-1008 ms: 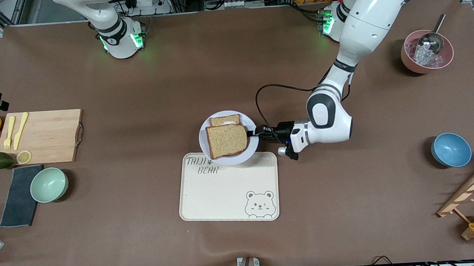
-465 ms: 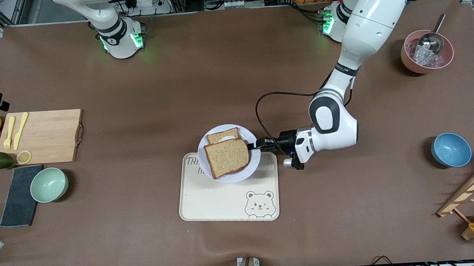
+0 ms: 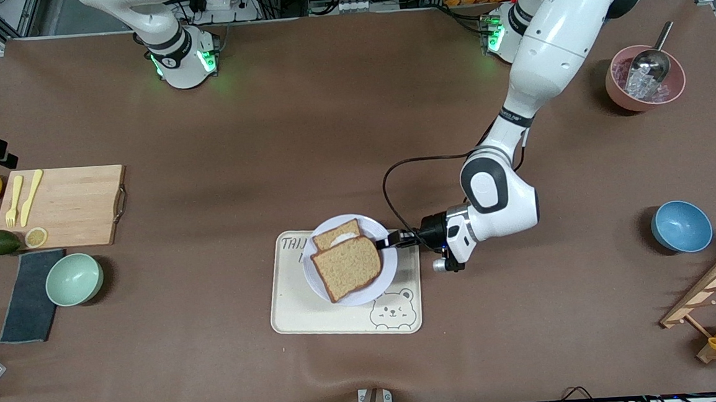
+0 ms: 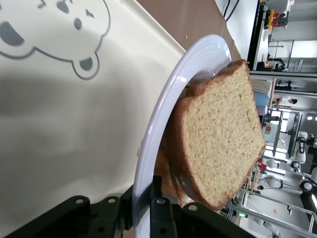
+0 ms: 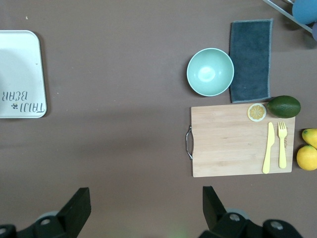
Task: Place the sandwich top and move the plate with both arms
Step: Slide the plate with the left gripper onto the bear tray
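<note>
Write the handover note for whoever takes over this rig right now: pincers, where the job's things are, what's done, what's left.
Left pincer: shut on the rim of the plate, holding it over the bear tray.
Right pincer: open, holding nothing, high over the table near the wooden cutting board; that arm waits.
Sandwich top: lies on the plate, overlapping the other slice, which shows something white on it.
Done: top slice placed; plate brought over the tray by the left arm alone.
Left: whether the plate rests on the tray or is just above it is unclear; set it down and release.
</note>
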Controlling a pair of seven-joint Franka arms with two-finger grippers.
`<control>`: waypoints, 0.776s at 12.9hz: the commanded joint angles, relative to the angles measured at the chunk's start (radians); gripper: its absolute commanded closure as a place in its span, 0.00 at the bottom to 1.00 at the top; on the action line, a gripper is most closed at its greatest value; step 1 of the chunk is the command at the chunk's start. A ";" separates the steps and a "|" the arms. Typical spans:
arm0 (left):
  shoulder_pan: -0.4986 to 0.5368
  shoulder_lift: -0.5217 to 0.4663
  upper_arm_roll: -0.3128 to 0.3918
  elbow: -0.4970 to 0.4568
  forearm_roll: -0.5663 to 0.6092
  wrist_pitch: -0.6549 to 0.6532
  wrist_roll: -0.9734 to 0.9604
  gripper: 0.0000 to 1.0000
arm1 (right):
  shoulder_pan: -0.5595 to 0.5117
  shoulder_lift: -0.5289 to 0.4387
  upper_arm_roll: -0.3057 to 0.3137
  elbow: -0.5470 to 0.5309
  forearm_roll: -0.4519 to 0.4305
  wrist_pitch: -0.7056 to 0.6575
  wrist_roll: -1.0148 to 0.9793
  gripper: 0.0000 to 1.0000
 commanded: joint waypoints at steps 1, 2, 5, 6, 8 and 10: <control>-0.013 0.074 -0.004 0.096 -0.041 0.023 -0.010 1.00 | 0.011 -0.034 -0.004 -0.036 0.027 0.013 0.048 0.00; -0.015 0.091 -0.004 0.116 -0.043 0.030 -0.013 1.00 | 0.011 -0.034 -0.004 -0.036 0.027 0.011 0.050 0.00; -0.055 0.157 -0.004 0.188 -0.043 0.106 -0.049 1.00 | 0.011 -0.032 -0.002 -0.038 0.029 0.010 0.050 0.00; -0.065 0.168 -0.004 0.199 -0.043 0.136 -0.054 1.00 | 0.011 -0.032 -0.002 -0.038 0.029 0.010 0.050 0.00; -0.067 0.180 -0.004 0.205 -0.043 0.141 -0.057 1.00 | 0.011 -0.032 -0.002 -0.038 0.029 0.010 0.050 0.00; -0.069 0.188 -0.004 0.205 -0.043 0.142 -0.059 1.00 | 0.011 -0.031 -0.002 -0.038 0.029 0.010 0.050 0.00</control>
